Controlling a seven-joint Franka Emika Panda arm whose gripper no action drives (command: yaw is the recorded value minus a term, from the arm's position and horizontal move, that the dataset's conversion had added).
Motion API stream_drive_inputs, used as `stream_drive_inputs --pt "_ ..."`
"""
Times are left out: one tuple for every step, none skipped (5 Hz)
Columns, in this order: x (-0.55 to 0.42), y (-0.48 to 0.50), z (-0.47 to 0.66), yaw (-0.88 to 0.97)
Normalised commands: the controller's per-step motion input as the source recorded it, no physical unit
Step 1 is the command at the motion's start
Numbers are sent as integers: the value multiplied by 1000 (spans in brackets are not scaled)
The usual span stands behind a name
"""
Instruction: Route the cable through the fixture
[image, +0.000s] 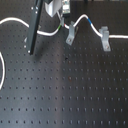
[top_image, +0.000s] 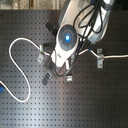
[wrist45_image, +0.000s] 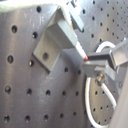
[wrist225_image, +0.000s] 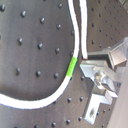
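A long white cable (image: 47, 33) lies across a black perforated table (image: 65, 95), seen here in both exterior views. In the first exterior view it runs in from the first exterior view's left, curves past a dark post (image: 34, 30), dips toward a short green-yellow band (image: 61, 28), then rises over the slanted grey fixture (image: 72, 33), where a short blue band (image: 86, 21) marks the crest. From there it drops toward the upright fork-topped clip (image: 106, 37) and passes out at the first exterior view's right.

In the second wrist view the green-yellow band (wrist225_image: 73, 66) shows plainly on a curving strand of cable (wrist225_image: 45, 96) lying flat on the board, with a second strand running just beside it.

The gripper (image: 56, 9) hangs at the top of the first exterior view, just above the cable near the green-yellow band. Whether its claw is spread or pinching the cord cannot be told: in the first exterior view the fingers are blurred, and in the second exterior view the arm's white body (top_image: 67, 40) covers them.

In the first wrist view a grey angled bracket (wrist45_image: 57, 40) stands bolted to the board, with a loop of cable (wrist45_image: 95, 107) near it.
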Motion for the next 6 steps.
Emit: stream_drive_inputs --pt "133 107 -5 0" --pt "200 238 -8 0" --pt "286 205 -47 0" --pt "270 91 8 0" --pt "108 -220 148 309" --pt "-190 -274 114 451"
